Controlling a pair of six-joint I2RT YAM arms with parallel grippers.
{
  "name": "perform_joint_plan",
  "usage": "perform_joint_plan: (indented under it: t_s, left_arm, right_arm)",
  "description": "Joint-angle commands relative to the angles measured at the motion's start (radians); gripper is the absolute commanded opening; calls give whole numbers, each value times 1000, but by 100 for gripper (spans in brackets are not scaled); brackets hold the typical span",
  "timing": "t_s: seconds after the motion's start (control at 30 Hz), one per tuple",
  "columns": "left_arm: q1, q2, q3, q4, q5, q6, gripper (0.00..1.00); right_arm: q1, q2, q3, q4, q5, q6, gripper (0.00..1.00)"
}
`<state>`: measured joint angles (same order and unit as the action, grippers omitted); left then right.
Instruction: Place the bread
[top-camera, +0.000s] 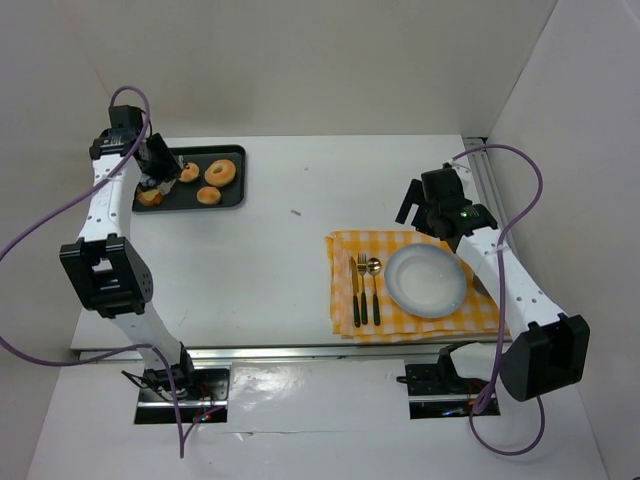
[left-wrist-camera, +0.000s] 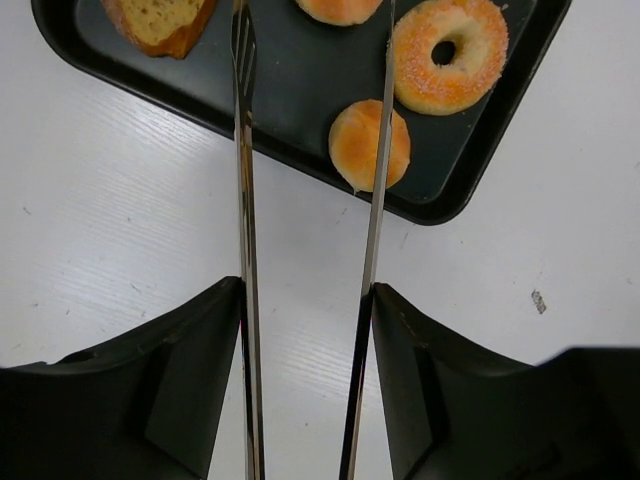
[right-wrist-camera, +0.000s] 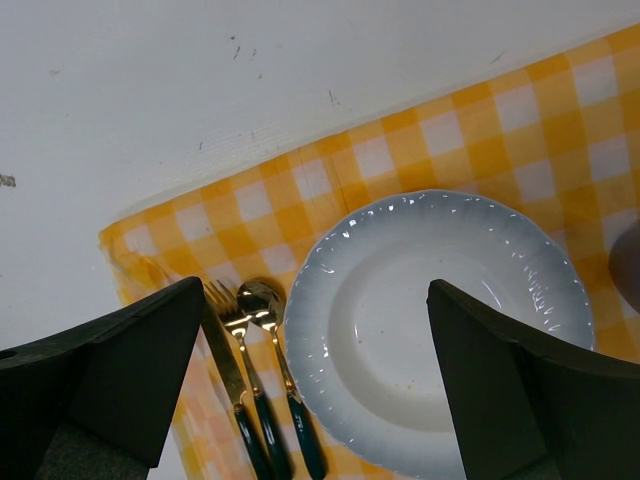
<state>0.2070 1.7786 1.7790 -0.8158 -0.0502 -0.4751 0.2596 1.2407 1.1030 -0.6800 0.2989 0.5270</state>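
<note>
Tray (top-camera: 236, 160) first, top cam: four baked items on it, bread slice (top-camera: 150, 197) in its near-left corner. The left gripper (top-camera: 155, 185) hangs right over that corner. Plate (top-camera: 427, 281) sits well right of the tray on the checked cloth (top-camera: 345, 245), w/ the right gripper (top-camera: 425, 212) hovering high up past its far edge.

Left wrist cam: tong blades (left-wrist-camera: 243, 150) apart, nothing clamped. The slice (left-wrist-camera: 155, 22) lies outside the left blade, and the right blade crosses the bun (left-wrist-camera: 352, 143) at the tray's near edge. Sugared ring (left-wrist-camera: 450, 52) is further right.

Right wrist cam: right gripper (right-wrist-camera: 315, 300) spread wide and empty, plate (right-wrist-camera: 430, 330) in view.

Risk, prob: closing as aligned pinches the bun or bare tray, not the slice. Thin blades could also tear or drop it on the long carry off the tray.
</note>
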Motion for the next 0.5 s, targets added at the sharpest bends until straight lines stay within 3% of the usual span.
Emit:
perform_joint_plan:
  t_s: [0.0,0.47]
  left_arm:
    - [2,47,-6,46,13,-14,66]
    - [-7,225,39,83,9,-66,66]
  right_arm:
    - [0,-34,21,23,6,-1,100]
    - [0,3,40,23,16,-1,100]
